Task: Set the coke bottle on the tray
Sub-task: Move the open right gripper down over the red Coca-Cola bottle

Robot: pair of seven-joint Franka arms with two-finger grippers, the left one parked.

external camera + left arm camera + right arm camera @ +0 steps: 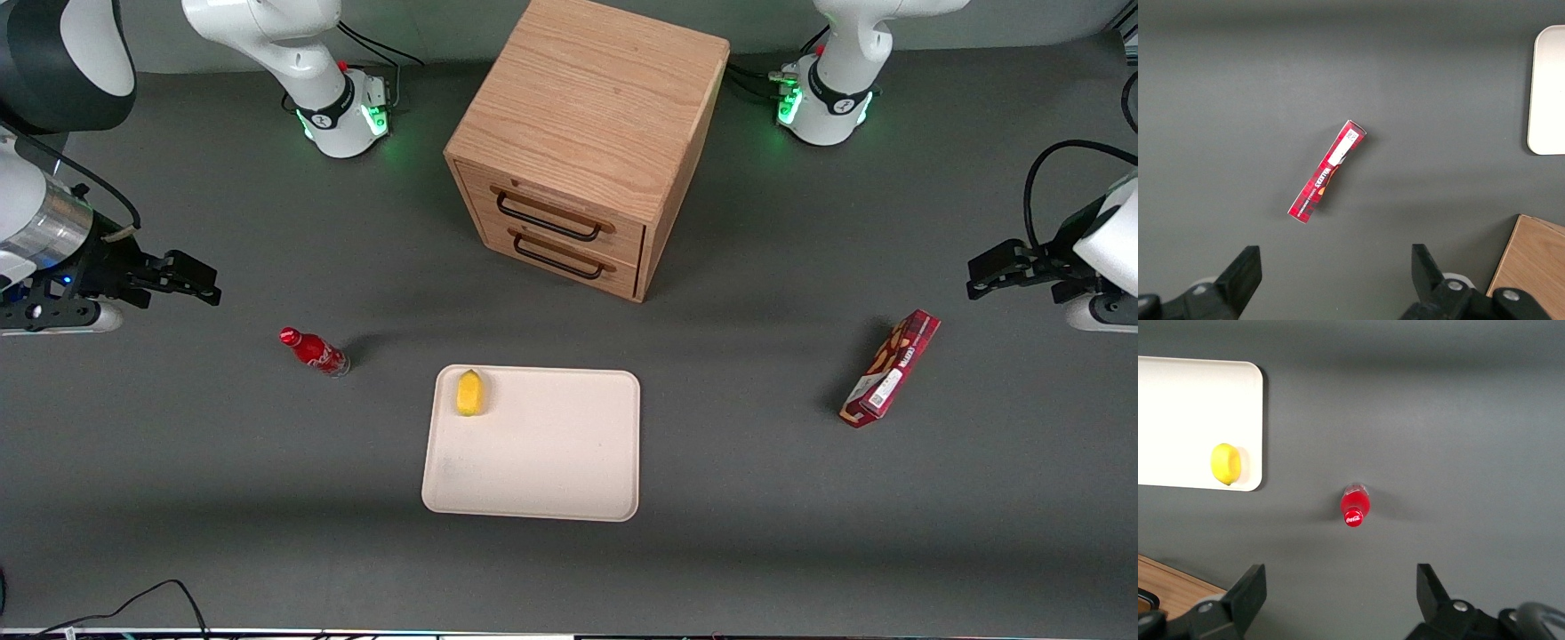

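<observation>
The coke bottle (313,351), small and red with a red cap, stands upright on the grey table toward the working arm's end, beside the tray and apart from it. It also shows from above in the right wrist view (1355,507). The cream-beige tray (542,453) lies flat in front of the cabinet, nearer the front camera; its corner shows in the right wrist view (1178,393). My right gripper (191,280) hangs open and empty above the table, farther from the front camera than the bottle; in the right wrist view (1341,583) its fingers stand wide apart.
A yellow lemon (469,393) lies on the tray's corner nearest the bottle (1225,463). The wooden two-drawer cabinet (582,133) stands mid-table with both drawers shut. A red snack box (891,367) lies toward the parked arm's end (1327,171).
</observation>
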